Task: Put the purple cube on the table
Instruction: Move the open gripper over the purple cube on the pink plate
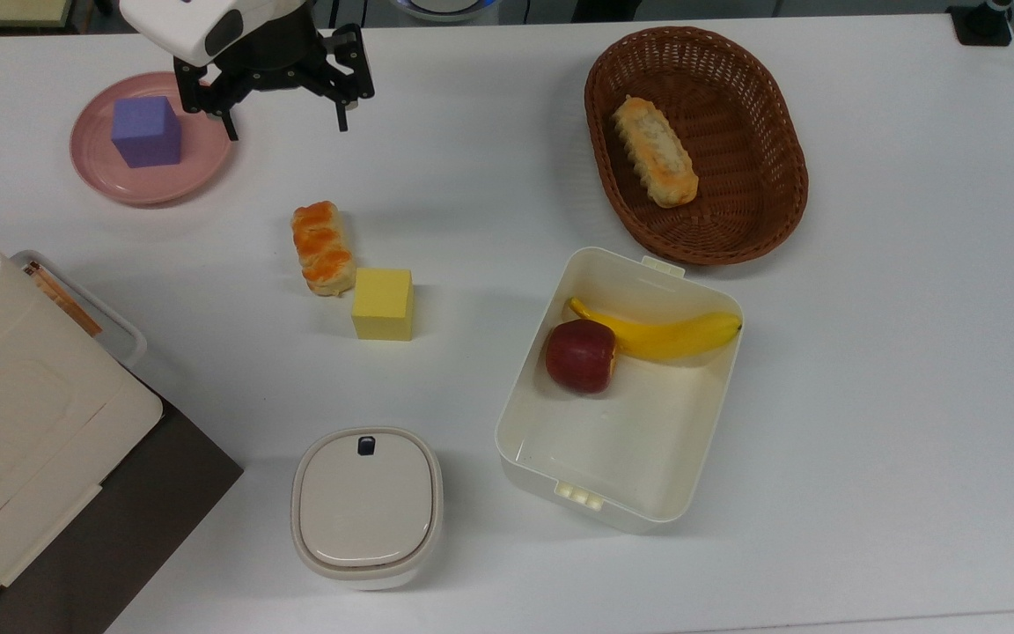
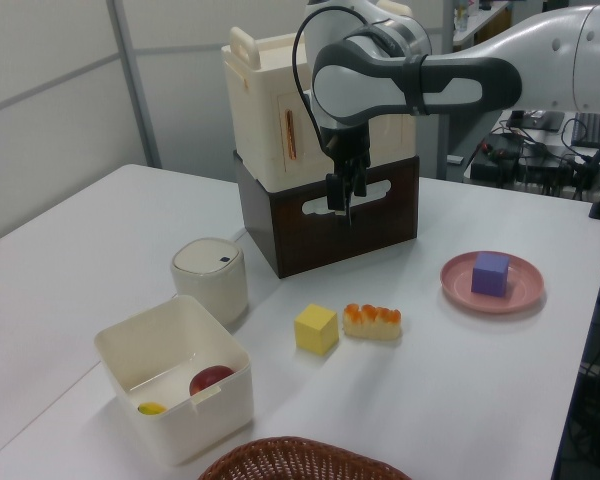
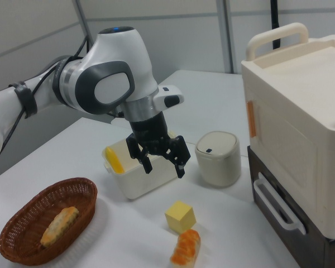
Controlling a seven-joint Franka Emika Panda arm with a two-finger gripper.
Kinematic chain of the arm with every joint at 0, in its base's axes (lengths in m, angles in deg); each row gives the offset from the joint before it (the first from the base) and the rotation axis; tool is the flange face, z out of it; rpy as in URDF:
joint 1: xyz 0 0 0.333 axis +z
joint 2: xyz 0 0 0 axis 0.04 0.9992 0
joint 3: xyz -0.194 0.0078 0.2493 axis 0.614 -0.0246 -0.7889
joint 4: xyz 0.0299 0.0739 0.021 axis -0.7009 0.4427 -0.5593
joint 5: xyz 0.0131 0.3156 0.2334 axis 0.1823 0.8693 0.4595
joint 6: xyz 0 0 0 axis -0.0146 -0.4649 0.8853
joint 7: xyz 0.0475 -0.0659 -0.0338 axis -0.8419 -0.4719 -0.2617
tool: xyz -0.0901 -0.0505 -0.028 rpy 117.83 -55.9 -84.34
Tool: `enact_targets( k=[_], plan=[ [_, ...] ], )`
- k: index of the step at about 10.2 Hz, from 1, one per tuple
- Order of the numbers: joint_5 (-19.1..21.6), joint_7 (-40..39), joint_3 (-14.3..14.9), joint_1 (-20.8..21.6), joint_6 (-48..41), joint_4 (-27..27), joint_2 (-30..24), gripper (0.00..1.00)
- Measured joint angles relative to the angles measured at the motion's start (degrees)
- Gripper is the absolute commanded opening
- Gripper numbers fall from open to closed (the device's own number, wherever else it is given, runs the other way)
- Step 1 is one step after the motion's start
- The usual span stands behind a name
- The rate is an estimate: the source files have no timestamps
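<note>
The purple cube (image 1: 147,130) (image 2: 491,273) rests on a round pink plate (image 1: 102,167) (image 2: 520,297) at the top view's upper left. My gripper (image 1: 287,123) (image 2: 342,208) (image 3: 163,168) hangs in the air above the white table (image 1: 489,176) (image 2: 450,400), to the right of the plate in the top view. It is open, with nothing between its black fingers. In the right view it hovers in front of the white box.
A pastry (image 1: 323,246) and a yellow cube (image 1: 382,304) lie mid-table. A white box (image 1: 621,475) holds an apple (image 1: 581,355) and a banana (image 1: 661,333). A wicker basket (image 1: 780,176) holds bread (image 1: 654,163). A lidded white pot (image 1: 367,504) and a cream-and-brown case (image 1: 23,423) stand at the top view's lower left.
</note>
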Motion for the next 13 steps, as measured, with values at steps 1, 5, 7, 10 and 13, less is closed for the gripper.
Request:
enact_targets(
  k=[1, 5, 7, 10, 13],
  plan=[
    [0.0, 0.0, 0.0, 0.0, 0.0, 0.0, 0.0, 1.0],
    [0.4, 0.0, 0.0, 0.0, -1.3, 0.0, 0.0, 1.0],
    [0.4, 0.0, 0.0, 0.0, -1.3, 0.0, 0.0, 1.0],
    [0.4, 0.0, 0.1, 0.0, -1.3, 0.0, 0.0, 1.0],
    [0.4, 0.0, 0.2, -0.1, -1.3, 0.0, -0.2, 1.0]
  ],
)
